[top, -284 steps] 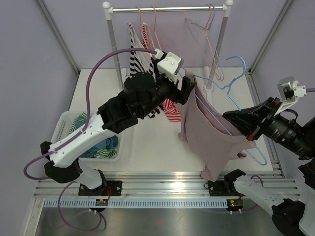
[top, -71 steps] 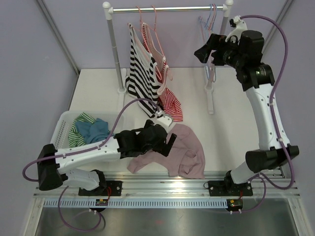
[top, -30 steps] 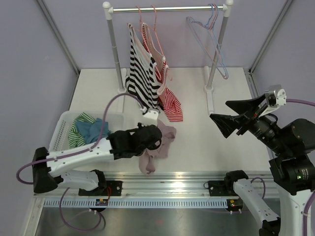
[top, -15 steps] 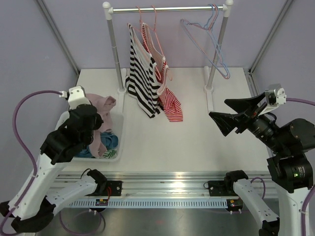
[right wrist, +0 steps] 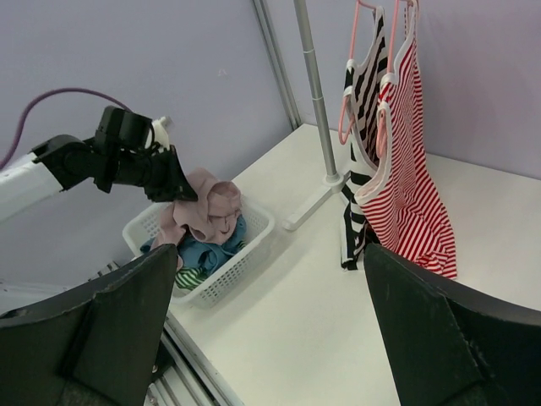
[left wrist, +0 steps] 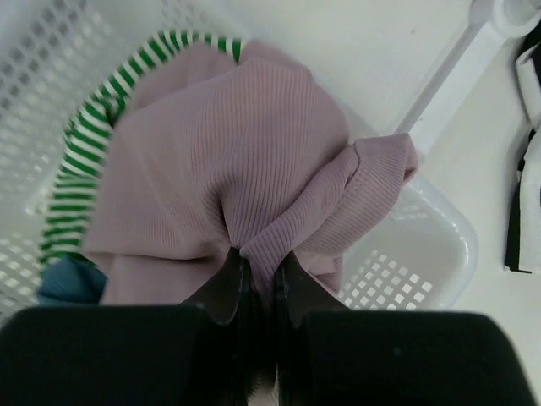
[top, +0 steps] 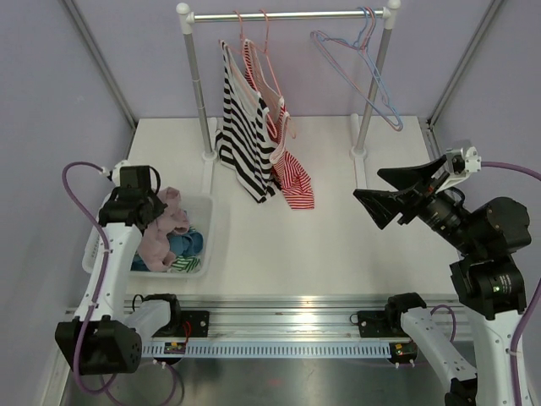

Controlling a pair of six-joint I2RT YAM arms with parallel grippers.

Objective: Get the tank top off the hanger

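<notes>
The left gripper is clamped on a gathered fold of the dusty-pink ribbed tank top, its dark fingers pinched nearly together with the cloth between them. The garment hangs in a bunch from that pinch, directly over the white perforated basket at the table's left side. A green-striped garment and a blue garment lie in the basket beneath it. Whether the pink fabric's lower edge rests on that pile or dangles just above it is hard to tell from either view.

Across the table, well apart from the basket, the right gripper is raised with its fingers spread wide and nothing between them. At the back, three empty hangers, two blue and one pink, hang at the right end of the rail. A black-and-white striped top and a red-and-white striped top hang further left on the same rail.

By the look of it, the task's main work is done: the tank top is clear of any hanger. What appears to be left is small, namely letting go of the cloth so it drops into the basket, then lifting the left arm away.
</notes>
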